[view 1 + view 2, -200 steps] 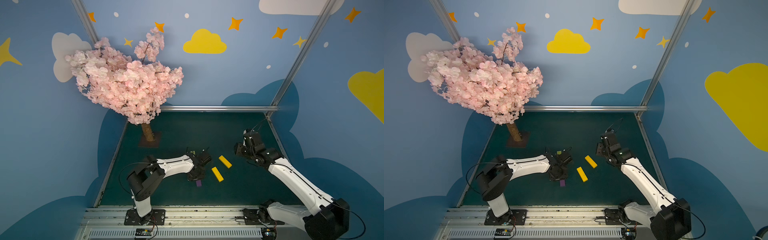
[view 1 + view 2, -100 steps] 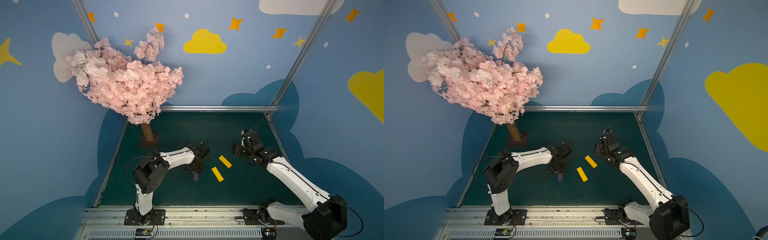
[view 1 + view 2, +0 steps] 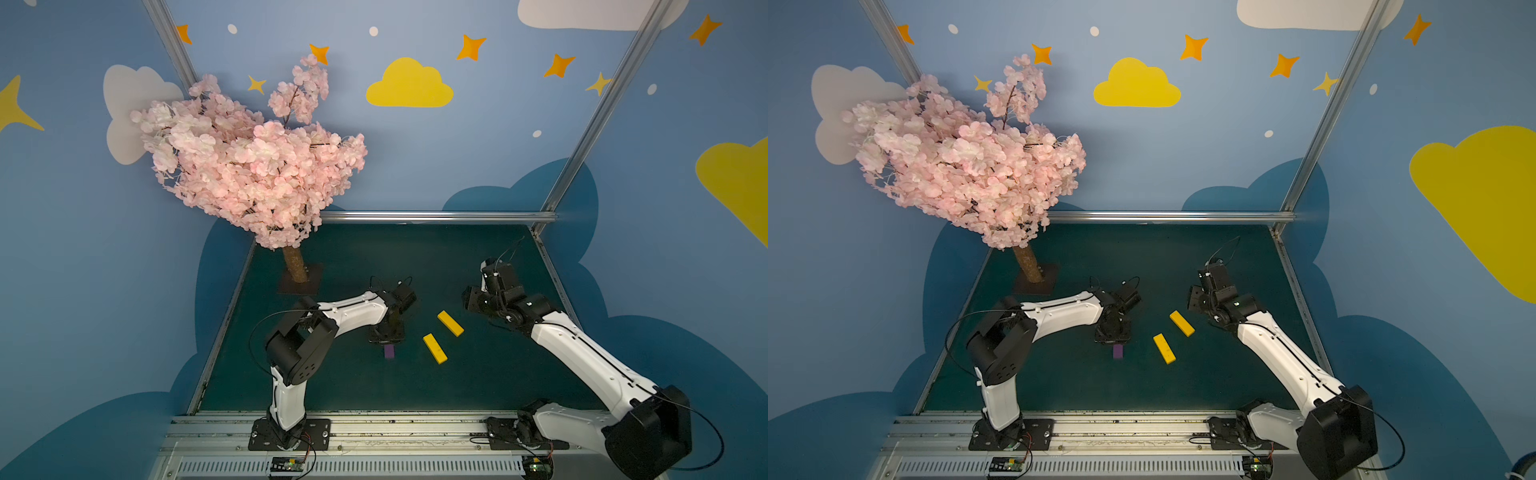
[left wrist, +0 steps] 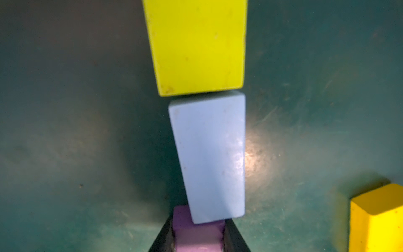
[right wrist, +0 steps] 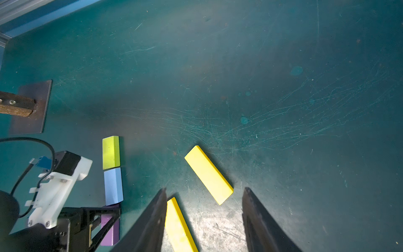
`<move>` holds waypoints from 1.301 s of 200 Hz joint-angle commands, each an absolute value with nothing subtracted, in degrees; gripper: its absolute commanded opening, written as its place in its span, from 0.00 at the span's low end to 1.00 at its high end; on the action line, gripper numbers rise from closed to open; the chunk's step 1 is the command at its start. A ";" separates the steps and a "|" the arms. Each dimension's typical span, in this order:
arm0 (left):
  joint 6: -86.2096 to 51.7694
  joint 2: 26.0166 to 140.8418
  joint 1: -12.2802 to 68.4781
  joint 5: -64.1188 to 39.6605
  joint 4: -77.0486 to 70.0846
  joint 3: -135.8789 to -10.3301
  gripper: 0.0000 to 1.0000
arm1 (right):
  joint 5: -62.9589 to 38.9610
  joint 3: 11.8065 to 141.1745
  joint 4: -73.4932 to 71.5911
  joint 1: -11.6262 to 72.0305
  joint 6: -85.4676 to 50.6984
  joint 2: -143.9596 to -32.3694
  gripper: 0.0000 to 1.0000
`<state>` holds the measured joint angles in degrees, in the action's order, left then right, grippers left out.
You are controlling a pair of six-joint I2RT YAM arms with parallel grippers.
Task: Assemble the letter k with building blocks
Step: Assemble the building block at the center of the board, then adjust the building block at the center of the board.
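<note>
Lime-green block [image 4: 196, 45], light blue block [image 4: 209, 157] and purple block [image 4: 196, 233] lie end to end in a line on the green table. My left gripper [image 4: 198, 220] is shut on the purple block, its end against the blue one. In both top views only the purple block [image 3: 389, 352] shows below the left gripper [image 3: 386, 337]. Two orange-yellow blocks [image 3: 450, 323] [image 3: 434, 348] lie slanted to the right of that line, apart from it. My right gripper [image 5: 205, 189] hangs open above them, holding nothing.
A pink blossom tree [image 3: 249, 166] stands on a dark base plate [image 3: 300, 278] at the back left. A metal rail [image 3: 436, 217] borders the table's far edge, with blue walls on the sides.
The left gripper has carried the purple block away from the front edge, up against the blue block. The right gripper has drifted slightly left.
</note>
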<state>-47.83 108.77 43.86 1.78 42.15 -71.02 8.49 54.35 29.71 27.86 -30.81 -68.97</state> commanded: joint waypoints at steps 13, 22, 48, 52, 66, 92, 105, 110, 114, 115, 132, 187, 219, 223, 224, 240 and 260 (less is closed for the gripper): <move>-48.08 108.97 43.46 2.17 42.16 -70.31 0.48 | 8.01 54.70 28.50 28.54 -30.35 -70.33 0.56; -48.16 109.03 43.46 2.37 42.19 -70.42 0.52 | 8.12 54.91 28.76 28.67 -30.51 -70.71 0.56; -48.12 109.11 43.39 2.55 42.20 -70.70 0.53 | 8.03 55.00 28.65 28.82 -30.71 -71.28 0.56; -48.09 109.18 43.37 2.44 42.19 -70.75 0.53 | 8.16 55.04 28.65 28.87 -30.68 -71.28 0.56; -48.09 109.34 43.41 2.20 42.27 -70.93 0.53 | 8.22 55.02 28.65 28.89 -30.67 -71.35 0.56; -48.51 107.78 43.41 2.41 42.32 -70.23 0.53 | 6.15 54.87 27.58 29.13 -30.04 -72.10 0.55; -48.80 106.00 43.42 3.17 42.77 -69.73 0.53 | 5.37 55.01 27.29 29.93 -30.04 -73.12 0.55; -48.80 105.22 43.39 3.47 43.00 -69.49 0.53 | 5.30 55.18 27.10 30.45 -29.92 -73.63 0.55; -48.86 104.63 43.35 3.78 43.19 -69.38 0.53 | 5.27 55.24 26.95 30.78 -29.84 -73.98 0.54; -48.86 104.48 43.34 3.82 43.26 -69.32 0.53 | 5.27 55.26 26.92 30.86 -29.82 -74.08 0.54; -48.87 101.07 43.08 5.02 43.66 -68.41 0.53 | 4.97 55.74 26.37 32.37 -29.58 -76.11 0.55; -48.76 87.78 38.71 9.04 43.40 -64.67 0.54 | -0.78 59.89 23.96 37.89 -27.53 -87.64 0.49; -48.91 80.48 31.89 8.43 40.38 -58.66 0.55 | -2.08 69.23 31.55 41.92 -24.42 -99.58 0.49; -48.87 79.86 31.19 8.21 40.20 -58.22 0.55 | -2.43 70.01 31.70 42.23 -24.14 -100.86 0.49; -48.87 79.74 31.07 8.15 40.14 -58.07 0.55 | -2.53 70.16 31.71 42.34 -24.02 -101.19 0.49; -48.80 78.10 29.27 7.46 39.78 -56.57 0.55 | -2.70 72.61 32.19 43.84 -23.69 -105.03 0.48; -48.52 77.60 28.47 6.90 39.86 -56.00 0.55 | -2.29 73.94 32.07 44.51 -24.08 -107.56 0.49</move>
